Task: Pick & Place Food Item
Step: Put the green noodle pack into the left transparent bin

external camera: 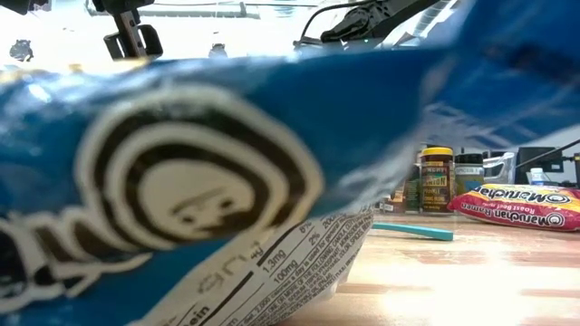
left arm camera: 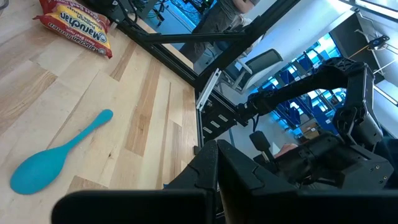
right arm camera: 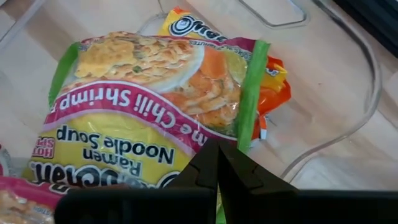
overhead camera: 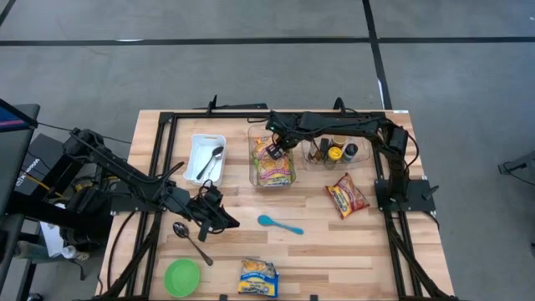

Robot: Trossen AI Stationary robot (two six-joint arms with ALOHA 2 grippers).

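Note:
A clear bin (overhead camera: 290,177) at the table's middle holds a pink, yellow and green ramen packet (right arm camera: 149,93). The packet lies tilted on an orange packet (right arm camera: 273,87). My right gripper (overhead camera: 281,144) (right arm camera: 217,152) points steeply down over the bin, shut, its tips at the ramen packet's green side band. My left gripper (overhead camera: 227,221) (left arm camera: 217,155) hangs shut above the table's near left, holding nothing, with a teal spoon (overhead camera: 280,224) (left arm camera: 59,158) just to its right. A red noodle packet (overhead camera: 347,197) lies flat on the right. A blue packet (overhead camera: 257,278) lies at the near edge. My right gripper's shut fingertips (right arm camera: 208,158) stand from above at the ramen packet's green side band (right arm camera: 244,134), near the packet's right-hand seam. The fingers hide the spot, so I cannot tell whether they pinch the wrapper or only hover at it. The packet lies in the bin.
A white tray (overhead camera: 197,144) with a metal spoon stands far left, and another metal spoon (overhead camera: 191,241) and a green bowl (overhead camera: 182,277) lie near left. A second clear bin with jars (overhead camera: 334,153) sits right of the first. The blue packet (external camera: 181,181) blocks most of the low view.

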